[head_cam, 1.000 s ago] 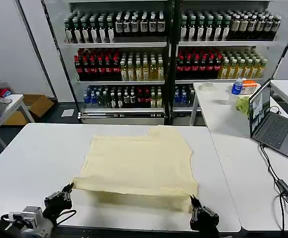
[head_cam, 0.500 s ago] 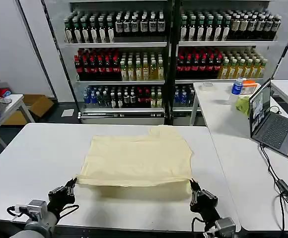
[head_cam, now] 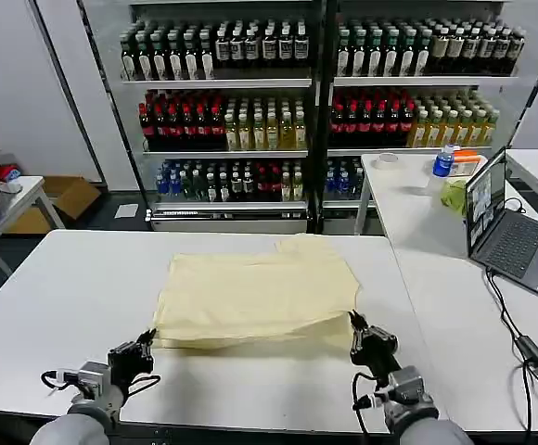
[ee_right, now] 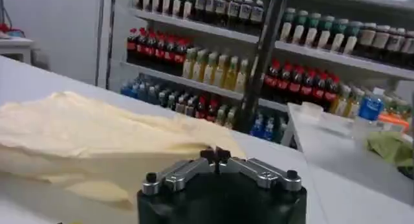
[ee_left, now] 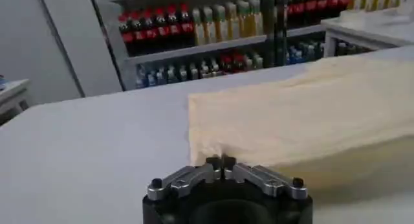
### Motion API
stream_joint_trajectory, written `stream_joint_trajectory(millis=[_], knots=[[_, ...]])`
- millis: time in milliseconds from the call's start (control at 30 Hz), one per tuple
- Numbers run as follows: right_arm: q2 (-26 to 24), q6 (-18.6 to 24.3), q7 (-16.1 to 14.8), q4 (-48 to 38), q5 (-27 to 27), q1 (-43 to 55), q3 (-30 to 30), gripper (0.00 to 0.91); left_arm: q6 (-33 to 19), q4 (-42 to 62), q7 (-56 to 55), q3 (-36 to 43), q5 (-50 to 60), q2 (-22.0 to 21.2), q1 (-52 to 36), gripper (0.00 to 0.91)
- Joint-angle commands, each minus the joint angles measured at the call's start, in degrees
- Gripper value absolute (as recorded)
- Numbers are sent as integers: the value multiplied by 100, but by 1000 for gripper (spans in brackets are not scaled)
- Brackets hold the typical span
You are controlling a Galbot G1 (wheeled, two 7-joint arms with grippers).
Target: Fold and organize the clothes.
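Note:
The clothes are one pale cream-yellow T-shirt point(head_cam: 260, 289) spread on the white table point(head_cam: 65, 287), its near part doubled back over itself. My left gripper point(head_cam: 147, 337) is shut on the shirt's near left corner point(ee_left: 213, 141). At the near right corner point(ee_right: 194, 141) my right gripper point(head_cam: 352, 322) is shut on the fabric too. Both pinched corners are held well above the table, and the cloth point(ee_left: 304, 109) sags between them. The right wrist view shows the raised layer point(ee_right: 97, 128) above a lower fold point(ee_right: 90, 190).
A second white table point(head_cam: 417, 213) on the right carries an open laptop point(head_cam: 505, 232), a yellow-green cloth point(head_cam: 454, 195), a blue-capped bottle point(head_cam: 443, 162) and a cable point(head_cam: 529, 348). Shelves of bottles point(head_cam: 250, 111) stand behind. Bare table lies left of the shirt.
Both grippers have carried the shirt's near edge away from me, folding it farther over the rest. The strip of shirt left lying near the front edge has gone.

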Motion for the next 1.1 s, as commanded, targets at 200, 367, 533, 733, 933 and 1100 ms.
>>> stream_joint_trajectory(millis=[200,367,533,733,933,1100], knots=[[97,-27,6,-585,-60,417,-229,605,-5,647,19,411,195,13,-580,655],[200,-127,18,-700,-127,414,-280,907,-5,707,-12,431,191,-38,-639,907],[276,-113,14,-738,-236,313,-272,907,-42,737,-74,417,181,-93,-633,907],[336,-118,13,-598,-282,53,-132,907,-140,642,-129,317,175,-154,-509,907],[348,-122,20,-404,-283,-379,140,907,-214,489,-130,52,87,-159,-195,907],[401,-125,67,-341,-253,-593,315,907,-211,583,-125,2,-44,-127,-128,907]])
